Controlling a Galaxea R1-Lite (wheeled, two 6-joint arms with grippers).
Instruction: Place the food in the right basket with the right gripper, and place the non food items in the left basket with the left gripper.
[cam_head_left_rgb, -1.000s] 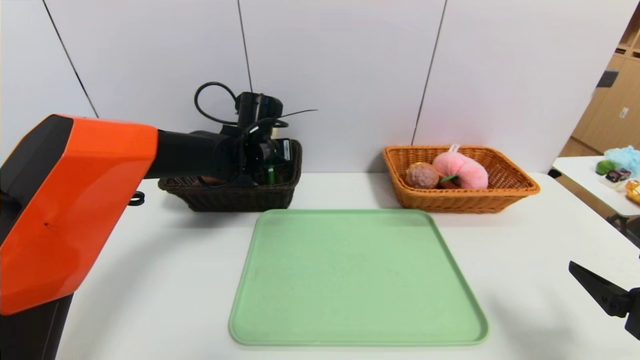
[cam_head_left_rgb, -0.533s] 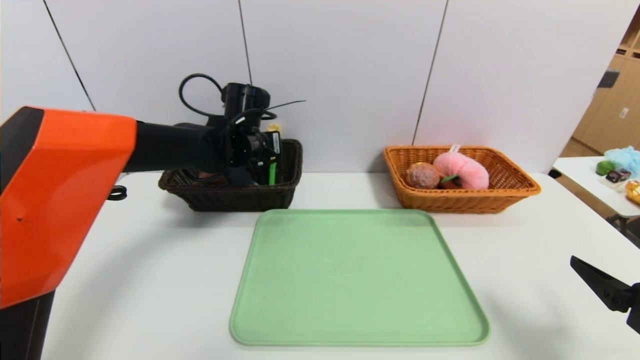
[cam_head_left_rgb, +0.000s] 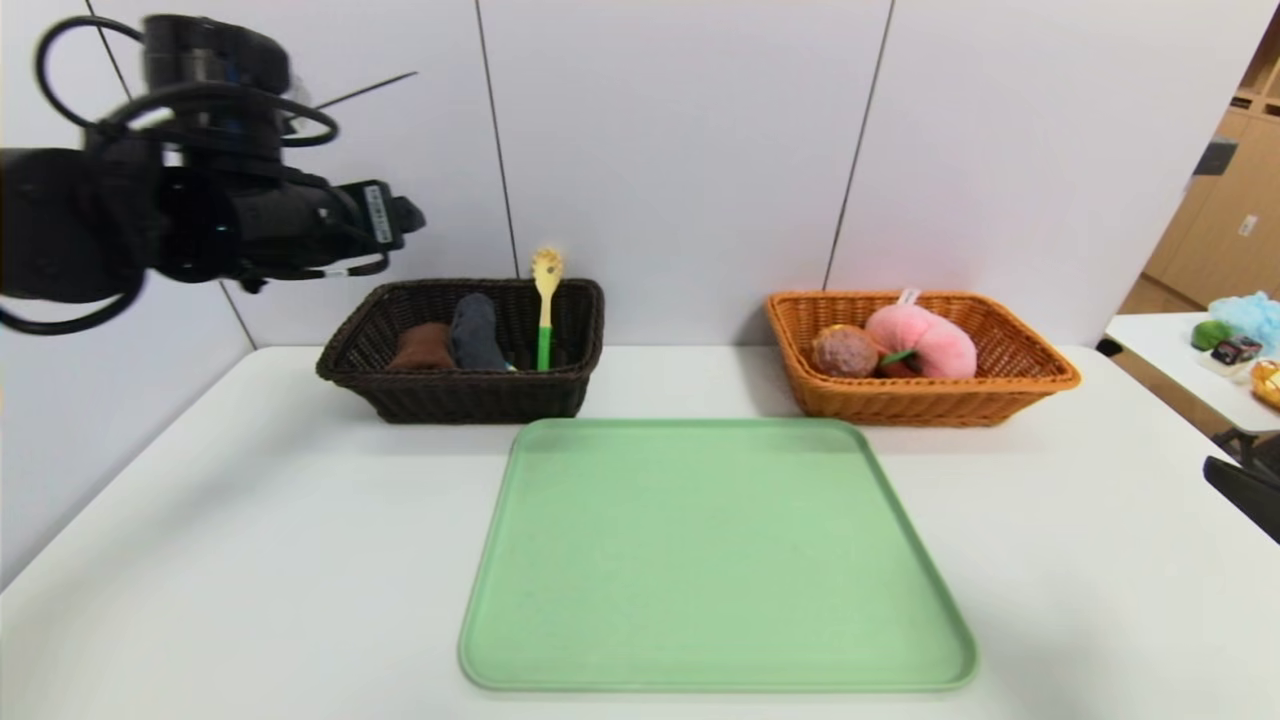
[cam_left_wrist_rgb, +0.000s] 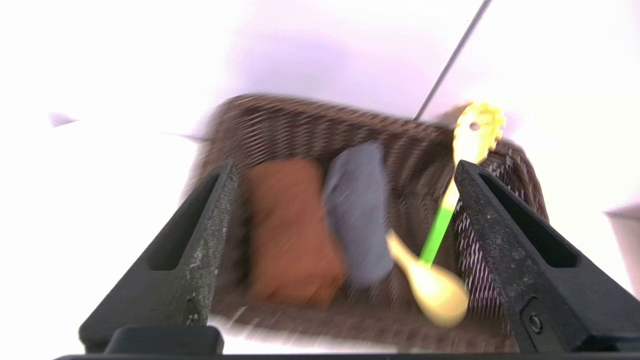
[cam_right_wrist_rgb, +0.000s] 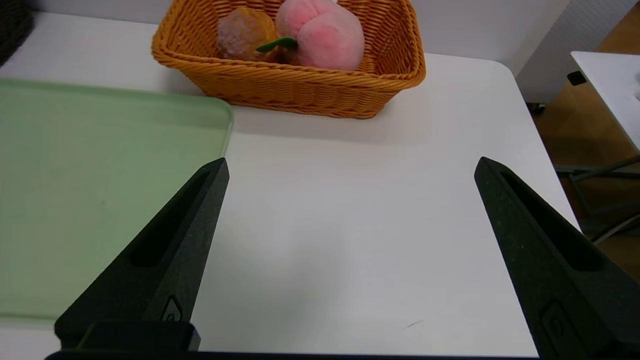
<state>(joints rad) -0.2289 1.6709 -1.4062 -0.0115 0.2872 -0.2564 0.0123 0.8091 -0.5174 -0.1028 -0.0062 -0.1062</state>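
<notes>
your left gripper (cam_left_wrist_rgb: 345, 170) hangs high above and left of the dark brown wicker basket (cam_head_left_rgb: 470, 395), fingers spread wide with nothing between them, and in that basket you've got a brown cloth lump (cam_head_left_rgb: 422, 347), a grey rolled cloth (cam_head_left_rgb: 474, 333) and a yellow spoon with a green handle (cam_head_left_rgb: 545, 300) standing upright against the back wall. your right gripper (cam_right_wrist_rgb: 350, 170) hangs high over the white surface (cam_right_wrist_rgb: 350, 240) near its right edge, fingers wide apart and empty, with the orange wicker basket (cam_right_wrist_rgb: 300, 87) ahead of it holding a pink plush peach (cam_right_wrist_rgb: 325, 35) touching a brown round pastry (cam_right_wrist_rgb: 240, 32). the pale green square tray (cam_head_left_rgb: 715, 560) lies bare on the surface just in front of both baskets.
</notes>
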